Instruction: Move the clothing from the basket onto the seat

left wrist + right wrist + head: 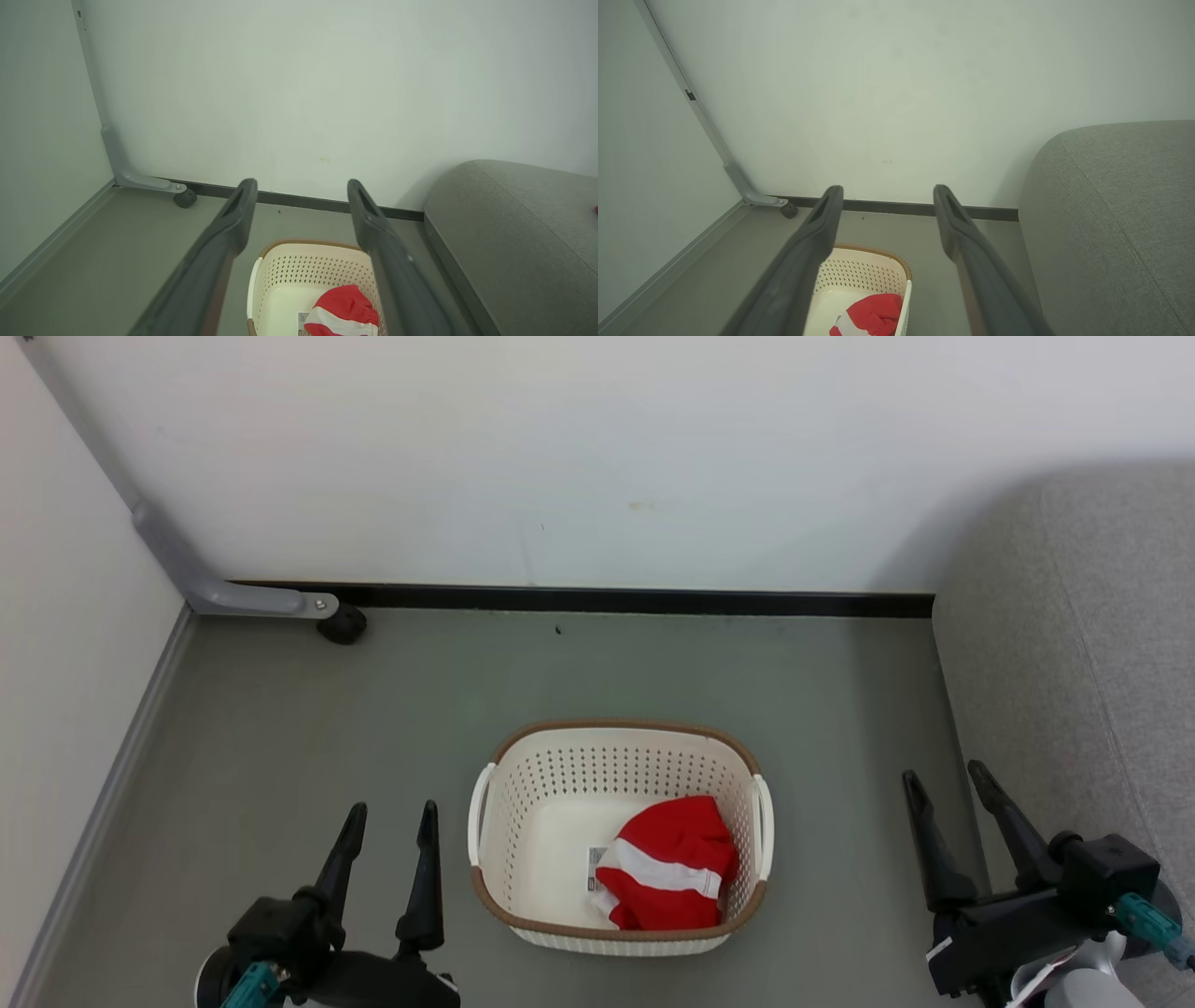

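Observation:
The cream perforated basket (523, 821) with a brown rim stands on the grey floor in the middle of the head view. A red garment with a white stripe, the clothing (670, 863), lies bunched in its right front part, beside a paper label. The grey fabric seat (1083, 644) fills the right side. My left gripper (392, 814) hangs open to the left of the basket, my right gripper (945, 777) open to its right, near the seat's edge. Both are empty. The wrist views show the basket (299, 275) (868, 270), the clothing (343, 305) (873, 313) and the seat (514, 233) (1120, 210).
A white wall with a black baseboard (597, 599) runs behind the basket. A grey metal frame leg with a black caster (342, 623) stands in the far left corner, along a white side panel (65, 644). Bare floor surrounds the basket.

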### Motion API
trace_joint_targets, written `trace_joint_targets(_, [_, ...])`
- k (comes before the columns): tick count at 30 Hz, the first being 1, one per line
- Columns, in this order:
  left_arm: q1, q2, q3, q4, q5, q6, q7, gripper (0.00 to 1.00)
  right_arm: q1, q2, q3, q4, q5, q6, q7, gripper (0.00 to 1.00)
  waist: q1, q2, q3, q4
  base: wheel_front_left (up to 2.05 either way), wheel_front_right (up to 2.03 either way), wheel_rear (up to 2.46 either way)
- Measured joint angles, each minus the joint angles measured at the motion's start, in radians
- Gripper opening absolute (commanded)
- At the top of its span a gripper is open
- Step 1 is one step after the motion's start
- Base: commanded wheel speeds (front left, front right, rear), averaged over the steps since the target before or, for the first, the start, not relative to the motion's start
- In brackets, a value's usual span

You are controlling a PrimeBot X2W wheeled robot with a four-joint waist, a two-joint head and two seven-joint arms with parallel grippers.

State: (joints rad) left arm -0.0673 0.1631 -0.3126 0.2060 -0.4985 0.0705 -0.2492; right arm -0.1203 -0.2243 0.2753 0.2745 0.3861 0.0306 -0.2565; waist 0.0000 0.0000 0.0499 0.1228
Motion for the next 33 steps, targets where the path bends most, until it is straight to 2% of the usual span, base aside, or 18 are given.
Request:
trace_joint_targets(16, [-0.185, -0.01, -0.046, 0.018, 0.016, -0.028, 0.064, 1.0, -0.079, 0.056, 0.06, -0.064, -0.077, 0.015, 0.0, 1.0, 0.0002, 0.0001, 0.203, -0.086, 0.0, 0.0, 0.0])
trace_joint_targets(33, [-0.375, 0.027, -0.048, 0.038, 0.066, -0.028, 0.14, 1.0, -0.218, 0.111, 0.091, -0.127, -0.133, 0.04, 0.0, 1.0, 0.0003, 0.0001, 0.442, -0.215, 0.0, 0.0, 0.0])
